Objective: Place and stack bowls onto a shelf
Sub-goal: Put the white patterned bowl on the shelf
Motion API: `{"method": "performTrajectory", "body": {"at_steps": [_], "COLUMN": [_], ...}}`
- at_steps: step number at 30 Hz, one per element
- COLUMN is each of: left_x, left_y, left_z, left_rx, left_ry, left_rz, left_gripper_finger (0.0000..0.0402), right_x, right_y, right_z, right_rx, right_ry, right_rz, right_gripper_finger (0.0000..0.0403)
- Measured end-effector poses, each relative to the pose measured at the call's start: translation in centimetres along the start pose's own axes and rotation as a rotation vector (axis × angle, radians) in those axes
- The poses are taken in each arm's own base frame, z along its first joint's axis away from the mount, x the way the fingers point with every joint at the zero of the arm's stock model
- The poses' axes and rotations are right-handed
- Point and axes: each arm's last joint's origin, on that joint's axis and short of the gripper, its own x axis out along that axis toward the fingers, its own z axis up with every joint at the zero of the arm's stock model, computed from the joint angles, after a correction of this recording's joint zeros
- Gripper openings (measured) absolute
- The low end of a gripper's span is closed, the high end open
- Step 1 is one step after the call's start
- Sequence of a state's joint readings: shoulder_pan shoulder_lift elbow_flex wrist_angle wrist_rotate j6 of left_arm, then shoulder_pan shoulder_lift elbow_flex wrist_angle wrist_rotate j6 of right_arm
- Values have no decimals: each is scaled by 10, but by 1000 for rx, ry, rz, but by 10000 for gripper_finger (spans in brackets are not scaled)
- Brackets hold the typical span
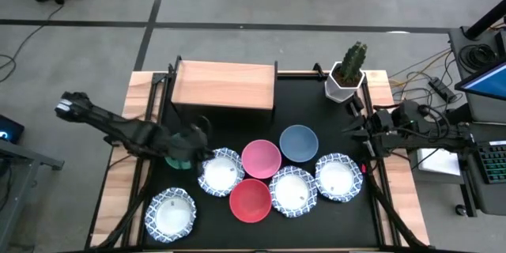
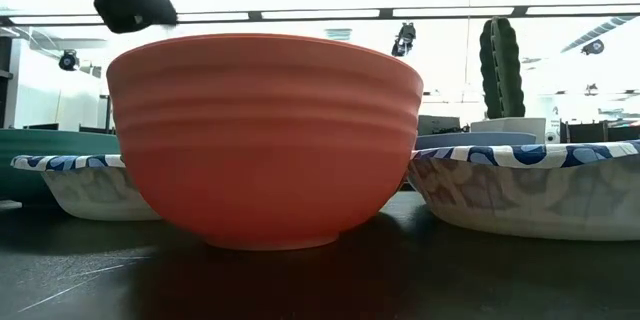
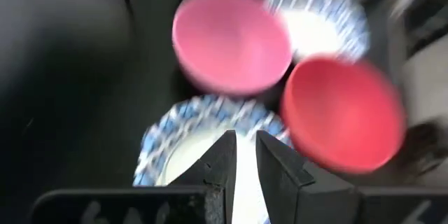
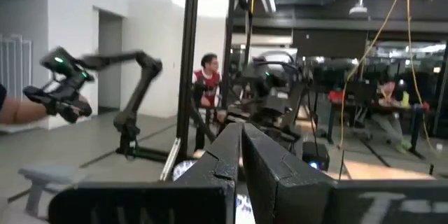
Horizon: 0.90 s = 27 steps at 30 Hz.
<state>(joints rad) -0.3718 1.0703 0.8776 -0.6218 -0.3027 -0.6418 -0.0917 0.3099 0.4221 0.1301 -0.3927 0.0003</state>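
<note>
- Shelf (image 1: 224, 85): the wooden board stands at the far side of the black mat (image 1: 316, 118), with nothing on it. No bowl has been placed yet.
- Bowls: eight sit grouped on the near half of the mat. Pink bowl (image 1: 260, 158), blue-grey bowl (image 1: 299, 142) and red bowl (image 1: 250, 199) lie among four white patterned bowls, one of them (image 1: 171, 213) apart at the near-left corner.
- Green bowl (image 1: 179, 156): partly hidden under the left gripper (image 1: 190, 144), just beside a white patterned bowl (image 1: 220, 171). It is not gripped.
- Left gripper: in the left wrist view the fingers (image 3: 227, 159) are nearly pressed together, a thin gap showing, with a white patterned bowl directly beneath. Nothing is seen pinched between them.
- Right gripper (image 1: 357, 130): waits at the right edge of the mat, near the cactus pot (image 1: 346, 81); its fingers look pressed together and empty.
- Step in hand, by judgement: the first pick, at the left end of the group.
- Next move calls for: a firm hold on one rim, a lift clear of neighbouring bowls, then carry to the shelf.
</note>
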Motion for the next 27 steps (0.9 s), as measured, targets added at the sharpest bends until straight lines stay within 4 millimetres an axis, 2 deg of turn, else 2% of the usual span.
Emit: {"method": "performTrajectory", "body": {"at_steps": [6, 9, 13, 20, 27], "left_x": [32, 44, 58, 86, 114], "left_y": [-17, -21, -22, -7, 11], "left_z": [7, 7, 4, 5, 8], "left_rx": [113, 172, 252, 359, 377], "left_ry": [216, 295, 304, 363, 466], "left_rz": [156, 209, 289, 405, 376], "left_gripper_finger": [44, 66, 111, 176, 177], "right_x": [0, 0, -1, -1, -1], "right_y": [0, 0, 0, 0, 1], "right_z": [-3, -3, -2, -2, -6], "right_rx": [-30, -44, -60, -101, -86], "right_ry": [23, 21, 19, 17, 50], "right_rz": [0, 0, 0, 0, 2], "right_gripper_finger": [9, 9, 9, 9, 9]}}
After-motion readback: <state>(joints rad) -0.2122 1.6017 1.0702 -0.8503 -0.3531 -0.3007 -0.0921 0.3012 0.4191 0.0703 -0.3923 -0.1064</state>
